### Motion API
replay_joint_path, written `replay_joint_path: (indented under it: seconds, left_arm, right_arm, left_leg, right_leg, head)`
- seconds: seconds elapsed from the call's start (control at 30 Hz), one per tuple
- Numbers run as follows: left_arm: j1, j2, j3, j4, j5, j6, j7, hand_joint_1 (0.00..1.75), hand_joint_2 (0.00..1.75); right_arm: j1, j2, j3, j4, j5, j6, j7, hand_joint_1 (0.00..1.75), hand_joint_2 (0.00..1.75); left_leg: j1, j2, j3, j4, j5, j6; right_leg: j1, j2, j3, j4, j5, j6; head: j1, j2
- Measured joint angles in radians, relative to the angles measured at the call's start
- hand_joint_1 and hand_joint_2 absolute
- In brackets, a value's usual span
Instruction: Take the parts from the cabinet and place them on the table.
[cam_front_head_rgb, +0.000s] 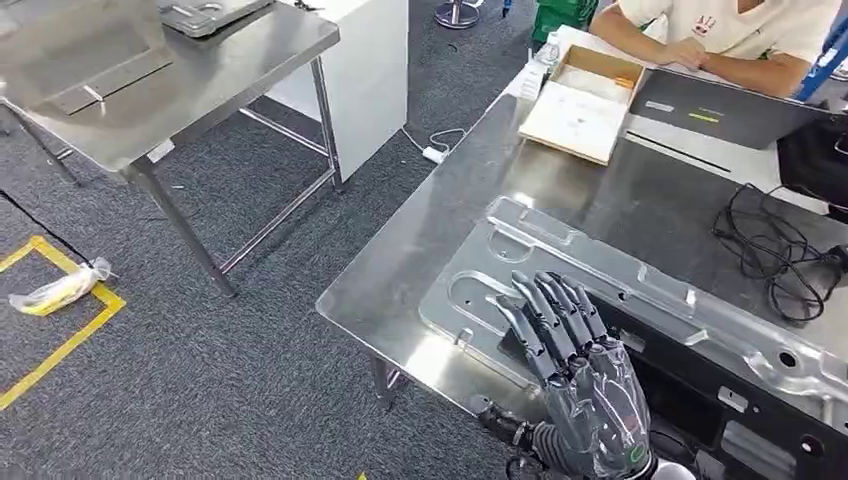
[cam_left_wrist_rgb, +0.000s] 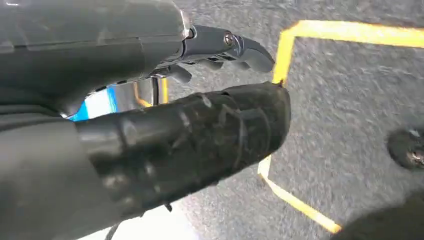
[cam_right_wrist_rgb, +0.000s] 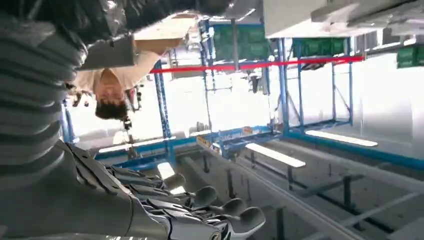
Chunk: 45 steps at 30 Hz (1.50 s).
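Right hand (cam_front_head_rgb: 575, 360) lies over the near end of the stamped metal part (cam_front_head_rgb: 640, 290), fingers straight, close together, pointing away across it; nothing is gripped, and actual contact with the part cannot be judged. One such part, silver, flat on the steel table (cam_front_head_rgb: 400, 280), its length running to the right past the hand. Left hand (cam_left_wrist_rgb: 165, 95) hangs above grey carpet with yellow tape lines (cam_left_wrist_rgb: 320, 32), fingers loosely extended, holding nothing. Beyond the part: one open cardboard box (cam_front_head_rgb: 590, 100), one laptop (cam_front_head_rgb: 730, 110), one tangle of black cable (cam_front_head_rgb: 780, 250). One person (cam_front_head_rgb: 730, 30) sits at the far side. A second steel table (cam_front_head_rgb: 170, 90) stands well apart to the left
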Motion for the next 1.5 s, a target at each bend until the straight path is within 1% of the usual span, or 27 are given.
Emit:
replay_joint_path:
  seconds: [0.03,0.1,0.17,0.23,0.27,0.33,0.47,0.53,0.6,0.67,0.7,0.77,0.8,0.83,0.97,1.0,1.03,1.07,1.13,1.17,1.2,1.27,1.3,1.33,1.37,1.47,1.5]
  left_arm:
    - [-0.002,0.000,0.000,0.000,0.000,-0.002,0.001,0.00,0.00]
    - [-0.002,0.000,0.001,0.000,-0.001,-0.008,0.002,0.00,0.00]
    - [-0.002,0.000,0.003,0.000,-0.008,-0.011,0.003,0.00,0.00]
    - [-0.003,0.000,0.005,0.001,-0.010,-0.015,0.003,0.00,0.00]
    - [-0.003,0.000,0.005,0.001,-0.011,-0.016,0.002,0.00,0.00]
    - [-0.008,-0.003,0.006,0.002,-0.011,-0.017,-0.005,0.00,0.00]
    - [-0.007,-0.004,0.025,0.003,-0.022,-0.018,-0.027,0.00,0.00]
    - [-0.012,-0.003,0.037,0.003,-0.033,-0.021,-0.037,0.00,0.00]
    - [-0.020,-0.003,0.050,0.003,-0.043,-0.023,-0.042,0.00,0.00]
    - [-0.021,-0.003,0.056,0.003,-0.046,-0.023,-0.043,0.00,0.00]
    - [-0.021,-0.003,0.058,0.003,-0.048,-0.023,-0.045,0.00,0.00]
    - [-0.018,-0.002,0.061,0.004,-0.050,-0.019,-0.047,0.00,0.00]
    - [-0.019,-0.002,0.062,0.004,-0.051,-0.018,-0.048,0.00,0.00]
    - [-0.022,-0.002,0.062,0.005,-0.053,-0.018,-0.049,0.00,0.00]
    - [-0.021,-0.002,0.070,0.006,-0.058,-0.018,-0.051,0.00,0.00]
    - [-0.021,-0.002,0.071,0.005,-0.058,-0.018,-0.051,0.00,0.00]
    - [-0.021,-0.002,0.074,0.006,-0.059,-0.019,-0.051,0.00,0.00]
    - [-0.024,-0.002,0.077,0.005,-0.061,-0.021,-0.049,0.00,0.00]
    - [-0.028,-0.002,0.085,0.006,-0.064,-0.024,-0.048,0.00,0.00]
    - [-0.028,-0.002,0.089,0.006,-0.066,-0.026,-0.048,0.00,0.00]
    - [-0.028,-0.002,0.092,0.006,-0.071,-0.027,-0.048,0.00,0.00]
    - [-0.030,-0.002,0.105,0.006,-0.076,-0.027,-0.048,0.00,0.00]
    - [-0.032,-0.002,0.106,0.006,-0.077,-0.026,-0.049,0.00,0.00]
    - [-0.033,-0.005,0.106,0.007,-0.077,-0.024,-0.050,0.00,0.00]
    - [-0.036,-0.004,0.106,0.007,-0.075,-0.020,-0.051,0.00,0.00]
    - [-0.027,-0.005,0.105,0.008,-0.072,-0.018,-0.050,0.00,0.00]
    - [-0.026,-0.005,0.105,0.008,-0.072,-0.018,-0.050,0.00,0.00]
  right_arm:
    - [0.001,0.000,0.001,0.001,0.000,0.000,0.000,0.00,1.75]
    - [0.002,0.002,0.003,0.008,0.000,0.004,0.008,0.00,1.75]
    - [0.001,0.002,0.004,0.013,0.000,0.006,0.016,0.00,1.75]
    - [0.001,0.002,0.005,0.016,0.000,0.007,0.023,0.00,1.75]
    - [0.001,0.002,0.006,0.016,0.000,0.008,0.025,0.00,1.75]
    - [0.003,0.002,0.007,0.016,0.000,0.010,0.030,0.00,1.75]
    - [-0.018,0.003,0.011,0.017,0.000,0.026,0.031,0.00,1.75]
    - [-0.038,0.019,0.028,0.022,0.000,0.052,0.031,0.00,1.75]
    - [-0.051,0.032,0.045,0.031,0.000,0.075,0.031,0.00,1.75]
    - [-0.060,0.042,0.056,0.038,0.000,0.076,0.032,0.00,1.75]
    - [-0.066,0.046,0.061,0.041,0.000,0.077,0.036,0.00,1.75]
    - [-0.081,0.053,0.077,0.048,0.000,0.079,0.047,0.00,1.75]
    - [-0.086,0.058,0.084,0.049,0.000,0.080,0.050,0.00,1.75]
    - [-0.090,0.059,0.090,0.051,0.000,0.082,0.053,0.00,1.75]
    - [-0.104,0.066,0.106,0.055,0.000,0.089,0.061,0.00,1.75]
    - [-0.105,0.066,0.107,0.056,0.000,0.090,0.063,0.00,1.75]
    - [-0.113,0.067,0.112,0.058,0.000,0.092,0.063,0.00,1.75]
    - [-0.121,0.072,0.122,0.061,0.000,0.099,0.063,0.00,1.75]
    - [-0.125,0.083,0.135,0.072,0.000,0.116,0.070,0.00,1.75]
    - [-0.129,0.085,0.139,0.075,0.000,0.120,0.071,0.00,1.75]
    - [-0.139,0.090,0.149,0.082,0.000,0.129,0.077,0.00,1.75]
    - [-0.186,0.113,0.180,0.106,0.000,0.148,0.101,0.00,1.75]
    - [-0.199,0.119,0.191,0.113,0.000,0.149,0.115,0.00,1.75]
    - [-0.204,0.122,0.199,0.116,0.000,0.148,0.127,0.00,1.75]
    - [-0.207,0.126,0.208,0.119,0.000,0.148,0.138,0.00,1.75]
    - [-0.233,0.127,0.228,0.126,0.000,0.146,0.156,0.00,1.75]
    - [-0.238,0.127,0.232,0.126,0.000,0.146,0.157,0.00,1.75]
  left_leg:
    - [0.000,-0.008,-0.002,0.000,0.002,0.004]
    - [-0.004,-0.031,-0.006,0.001,0.003,0.005]
    - [-0.009,-0.057,-0.006,0.003,0.004,0.006]
    - [-0.014,-0.088,-0.002,0.006,0.003,0.006]
    - [-0.015,-0.101,0.000,0.006,0.003,0.006]
    - [-0.015,-0.122,-0.008,0.009,0.005,0.000]
    - [-0.007,-0.170,-0.019,-0.005,0.016,-0.030]
    - [-0.009,-0.056,-0.043,0.063,-0.034,-0.034]
    - [-0.004,-0.022,-0.124,0.220,-0.116,-0.046]
    - [0.002,-0.016,-0.166,0.301,-0.132,-0.057]
    - [0.005,-0.012,-0.150,0.270,-0.105,-0.060]
    - [0.008,0.012,-0.051,0.094,-0.018,-0.062]
    - [0.008,0.049,-0.008,0.019,0.000,-0.062]
    - [0.001,0.068,-0.009,0.015,-0.006,-0.048]
    - [0.000,0.025,-0.022,0.009,0.001,-0.020]
    - [0.005,0.017,-0.012,0.002,0.007,-0.012]
    - [0.005,0.006,-0.012,-0.001,0.011,-0.006]
    - [0.005,-0.001,-0.015,-0.001,0.013,-0.002]
    - [-0.001,-0.026,-0.021,0.000,0.016,0.002]
    - [-0.003,-0.039,-0.022,0.001,0.017,0.003]
    - [-0.005,-0.054,-0.022,0.003,0.017,0.003]
    - [-0.009,-0.081,-0.021,0.009,0.017,0.003]
    - [-0.009,-0.093,-0.020,0.010,0.016,0.003]
    - [-0.005,-0.101,-0.024,0.009,0.018,0.000]
    - [-0.007,-0.119,-0.031,0.013,0.022,-0.008]
    - [0.004,-0.156,-0.040,0.000,0.035,-0.032]
    - [0.001,-0.155,-0.042,0.004,0.035,-0.035]
  right_leg:
    - [-0.002,0.030,-0.030,0.064,-0.042,0.001]
    - [-0.001,0.044,-0.110,0.223,-0.112,0.003]
    - [0.001,0.046,-0.139,0.263,-0.098,-0.002]
    - [0.005,0.059,-0.085,0.128,0.004,-0.017]
    - [0.009,0.086,-0.049,0.041,0.052,-0.028]
    - [0.008,0.162,-0.029,-0.022,0.058,-0.047]
    - [0.007,0.110,-0.013,-0.054,0.067,-0.055]
    - [0.004,0.078,0.003,-0.075,0.075,-0.059]
    - [0.007,0.041,0.000,-0.071,0.072,-0.061]
    - [0.006,0.009,-0.003,-0.063,0.066,-0.056]
    - [0.006,-0.006,-0.004,-0.061,0.063,-0.055]
    - [0.003,-0.032,0.000,-0.051,0.053,-0.047]
    - [0.004,-0.041,0.002,-0.044,0.048,-0.041]
    - [0.012,-0.053,0.003,-0.039,0.040,-0.030]
    - [0.010,-0.082,0.011,-0.041,0.039,-0.010]
    - [0.007,-0.074,0.012,-0.038,0.031,-0.004]
    - [0.001,-0.008,-0.002,0.002,-0.006,0.000]
    - [0.000,0.025,-0.034,0.071,-0.050,0.000]
    - [0.001,0.045,-0.118,0.241,-0.120,0.001]
    - [0.001,0.047,-0.140,0.279,-0.122,-0.001]
    - [0.002,0.047,-0.142,0.270,-0.099,-0.005]
    - [0.004,0.059,-0.085,0.132,0.002,-0.018]
    - [0.008,0.090,-0.043,0.038,0.052,-0.028]
    - [0.005,0.147,-0.023,-0.006,0.046,-0.038]
    - [0.006,0.152,-0.024,-0.026,0.051,-0.041]
    - [0.014,0.121,-0.023,-0.029,0.055,-0.048]
    - [0.001,0.105,-0.015,-0.052,0.066,-0.055]
  head:
    - [-0.002,0.000]
    - [-0.002,0.000]
    - [-0.001,0.000]
    - [-0.001,0.000]
    - [-0.001,0.000]
    - [-0.001,0.000]
    - [0.001,0.000]
    - [0.000,0.000]
    - [0.000,0.000]
    - [0.000,0.000]
    - [0.000,0.000]
    - [0.000,0.000]
    - [0.000,0.000]
    - [0.000,0.000]
    - [0.001,0.000]
    - [0.000,0.000]
    - [0.001,0.000]
    - [0.001,0.000]
    - [0.001,0.000]
    - [0.001,0.000]
    - [0.001,0.000]
    - [0.001,0.000]
    - [0.001,0.000]
    - [0.000,0.000]
    - [0.003,0.000]
    - [0.002,0.000]
    - [0.002,0.000]
